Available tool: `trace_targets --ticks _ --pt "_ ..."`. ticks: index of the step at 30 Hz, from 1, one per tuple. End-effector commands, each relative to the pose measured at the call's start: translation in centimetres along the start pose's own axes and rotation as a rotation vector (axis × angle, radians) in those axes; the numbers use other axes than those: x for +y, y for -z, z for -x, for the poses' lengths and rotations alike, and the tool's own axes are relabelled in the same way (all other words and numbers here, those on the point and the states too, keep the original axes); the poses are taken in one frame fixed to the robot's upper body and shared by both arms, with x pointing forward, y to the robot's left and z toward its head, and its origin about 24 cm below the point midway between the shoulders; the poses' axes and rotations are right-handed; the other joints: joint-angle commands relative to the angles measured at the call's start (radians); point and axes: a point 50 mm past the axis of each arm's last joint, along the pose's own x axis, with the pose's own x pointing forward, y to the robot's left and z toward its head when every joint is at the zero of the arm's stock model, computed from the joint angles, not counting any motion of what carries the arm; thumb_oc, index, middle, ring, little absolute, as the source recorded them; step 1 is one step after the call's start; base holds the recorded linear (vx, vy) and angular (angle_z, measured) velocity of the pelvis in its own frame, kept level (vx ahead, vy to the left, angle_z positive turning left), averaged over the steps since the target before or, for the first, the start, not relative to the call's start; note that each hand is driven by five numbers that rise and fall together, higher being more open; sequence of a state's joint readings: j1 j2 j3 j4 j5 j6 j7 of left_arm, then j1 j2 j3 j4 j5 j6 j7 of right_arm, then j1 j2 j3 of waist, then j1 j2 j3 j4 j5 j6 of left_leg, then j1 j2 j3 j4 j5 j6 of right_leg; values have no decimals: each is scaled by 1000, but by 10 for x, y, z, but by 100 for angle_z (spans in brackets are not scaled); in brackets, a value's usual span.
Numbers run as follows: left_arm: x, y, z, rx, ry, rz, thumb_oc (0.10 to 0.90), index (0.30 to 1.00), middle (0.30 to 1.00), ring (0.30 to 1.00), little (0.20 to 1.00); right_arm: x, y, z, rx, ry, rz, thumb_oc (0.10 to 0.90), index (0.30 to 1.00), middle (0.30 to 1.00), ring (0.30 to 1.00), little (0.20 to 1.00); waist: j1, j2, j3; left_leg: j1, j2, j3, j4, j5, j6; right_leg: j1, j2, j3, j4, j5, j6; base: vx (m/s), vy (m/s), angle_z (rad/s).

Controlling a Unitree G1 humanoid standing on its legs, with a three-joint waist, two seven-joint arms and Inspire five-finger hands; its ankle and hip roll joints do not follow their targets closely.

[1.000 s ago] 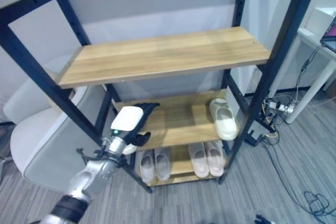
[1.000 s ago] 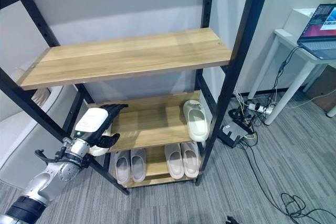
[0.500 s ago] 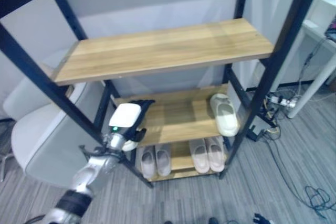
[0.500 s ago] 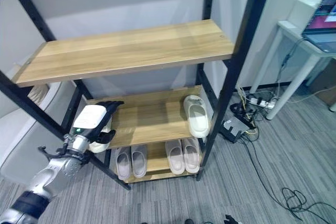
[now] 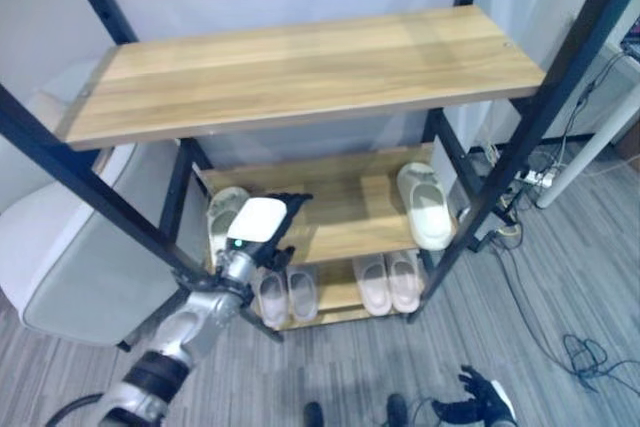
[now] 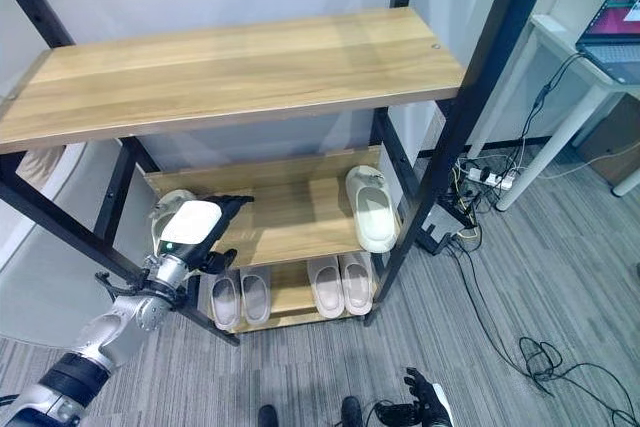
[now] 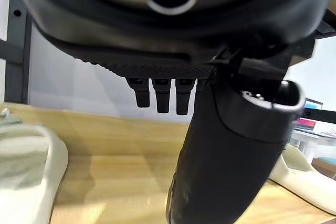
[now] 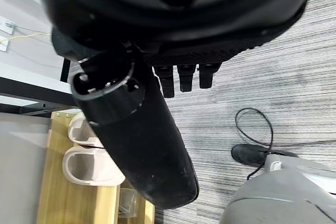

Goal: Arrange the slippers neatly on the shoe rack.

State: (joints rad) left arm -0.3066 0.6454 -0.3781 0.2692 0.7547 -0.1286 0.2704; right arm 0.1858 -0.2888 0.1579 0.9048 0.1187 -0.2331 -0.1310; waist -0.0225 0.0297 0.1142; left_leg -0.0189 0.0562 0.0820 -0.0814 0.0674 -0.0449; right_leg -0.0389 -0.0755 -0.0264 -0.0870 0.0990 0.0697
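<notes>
Nearest to the camera, the right hand (image 6: 425, 410) hangs low over the grey floor, fingers loose, holding nothing. Further in, the left hand (image 5: 262, 230) sits at the front left of the rack's middle shelf (image 5: 350, 215) with its fingers straight and relaxed, nothing gripped.

Just beside that hand, on the left end of the shelf, lies the left slipper (image 5: 224, 217). Its mate, the right slipper (image 5: 422, 207), is well apart at the right end. Both lie with their long axis running front to back; the right one's closed toe looks like it faces the front edge, though I can't tell for the left one.

My take: the pair needs to end up side by side. I'd nudge the left slipper sideways with flat fingers, keeping it square to the shelf edge, not twisting. Below, two pairs (image 5: 335, 287) already sit parallel on the bottom shelf.
</notes>
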Motion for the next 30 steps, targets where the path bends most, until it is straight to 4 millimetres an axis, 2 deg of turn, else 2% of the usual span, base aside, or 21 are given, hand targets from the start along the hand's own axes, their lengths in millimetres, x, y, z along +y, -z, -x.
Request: trace_targets --ticks 1,7,15,27,30 --pt "81 17 -33 10 -315 -142 800 900 900 900 900 -7 -22 -2 -129 -3 48 800 900 900 900 900 1 -23 -49 -64 24 -49 -6 -34 -33 60 -68 -59 17 -126 97 14 95 -9" --pt "104 35 -37 65 -348 -271 800 900 900 900 900 -10 -23 -2 -135 -4 58 800 900 900 900 900 3 -33 -42 -76 12 -45 -6 -49 -26 45 -77 -55 6 -115 107 18 74 -7" --pt "122 62 -28 168 -355 -377 800 900 900 900 900 -14 -25 -4 -133 7 60 800 900 900 900 900 18 -47 -31 -100 6 -43 -6 -52 -19 19 -82 -54 0 -98 115 4 43 0" --pt "132 87 -15 284 -379 -396 800 900 900 900 900 -20 -35 -8 -158 45 19 800 900 900 900 900 33 -56 -21 -133 3 -52 -6 -48 -14 -14 -81 -60 0 -88 118 -1 6 0" --pt "128 91 -16 298 -366 -406 800 900 900 900 900 -22 -37 -9 -165 50 17 800 900 900 900 900 30 -53 -15 -141 1 -55 -6 -47 -14 -21 -81 -60 0 -85 118 0 0 0"
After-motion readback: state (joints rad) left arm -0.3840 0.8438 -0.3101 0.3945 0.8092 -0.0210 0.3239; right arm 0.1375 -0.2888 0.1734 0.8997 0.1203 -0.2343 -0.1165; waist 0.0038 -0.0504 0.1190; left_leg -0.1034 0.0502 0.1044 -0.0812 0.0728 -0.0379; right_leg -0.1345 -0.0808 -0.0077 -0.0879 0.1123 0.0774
